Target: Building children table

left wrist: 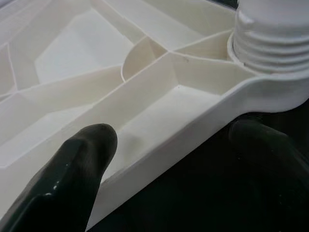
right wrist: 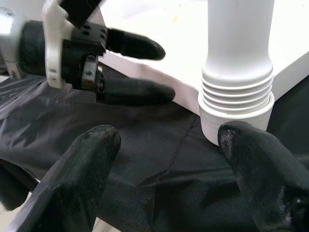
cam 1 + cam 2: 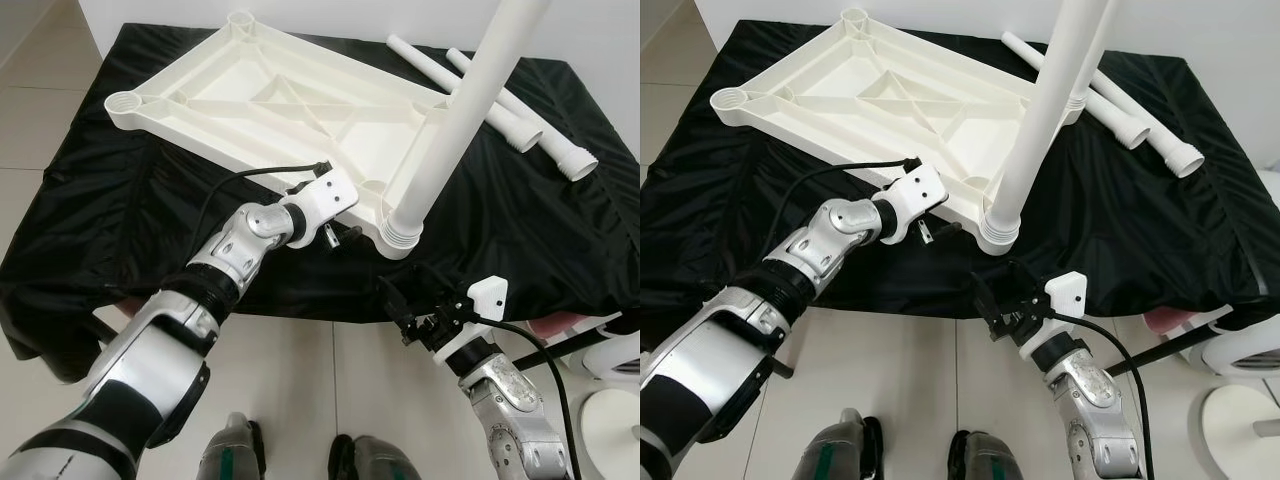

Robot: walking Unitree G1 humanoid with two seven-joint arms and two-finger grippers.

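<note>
A black cloth-covered table (image 3: 120, 230) carries the work. On it the white plastic ribbed tabletop (image 3: 270, 100) lies upside down, with its near edge reaching toward the robot. One long white plastic leg tube (image 3: 455, 130) already stands in the threaded corner socket (image 3: 400, 235) nearest to the robot. Two more white leg tubes (image 3: 520, 120) lie on the cloth, well apart from the sockets, behind the tabletop on the robot's right.

The step in hand seems to be the fitting of the first leg: the tube is seated. The left gripper (image 3: 335, 228) is at the near rim of the tabletop, just beside the socket. Its two black fingers straddle the rim, one above and one below, but it appears open at the tabletop edge. The right gripper (image 3: 405, 300) hovers low in front of the table edge, below the socket, with its fingers spread apart and holding nothing.

The next move probably calls for the right gripper to close around the leg near its base and turn it tight, or to fetch another tube.

The left wrist view shows the inner ribs and the thread rings from close by. The right wrist view shows the left gripper's fingers (image 2: 135, 46) open beside the rim, which the head views partly hide.
</note>
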